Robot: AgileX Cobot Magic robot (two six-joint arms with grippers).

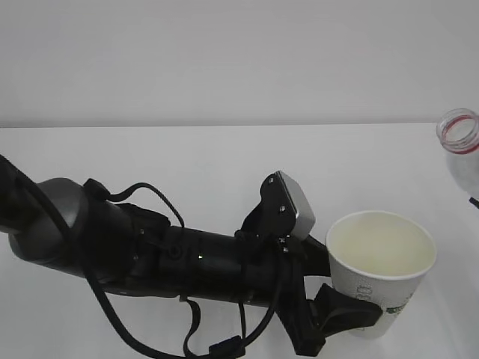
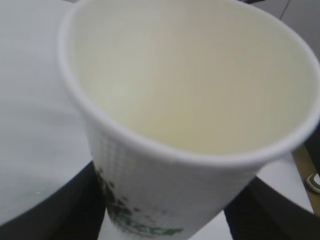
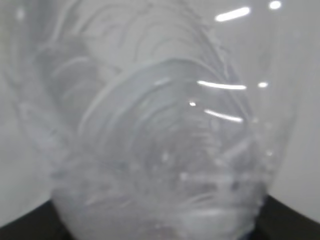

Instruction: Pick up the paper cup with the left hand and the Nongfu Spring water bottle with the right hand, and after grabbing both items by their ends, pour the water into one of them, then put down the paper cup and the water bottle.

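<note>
**Left gripper holds a paper cup upright; bottle waits at the right edge**

A bulky black robot arm, the left hand (image 1: 340,318), reaches across a white table (image 1: 187,172) from the lower left of the exterior view. Cables loop along it and a small grey box module (image 1: 293,203) sits on its wrist. Its black jaws stand partly apart and clasp the lower part of the paper cup (image 1: 380,273), one jaw showing dark against the cup's near side. The cup is white with a cream inside and a dark green logo low on its wall, and it stands upright with its mouth open to the camera. In the left wrist view the paper cup (image 2: 190,115) fills the frame, dark jaw shapes on either side of its base; whether liquid lies in it cannot be told.

At the upper right edge of the exterior view, the uncapped neck of the Nongfu Spring water bottle (image 1: 459,142) shows, clear plastic with a red ring, apart from the cup. The right hand itself is barely in sight there. The right wrist view is filled by blurred, ribbed clear plastic of the bottle (image 3: 160,150), with dark jaw parts at both lower corners pressed against it, so the right gripper is closed around the bottle.
</note>
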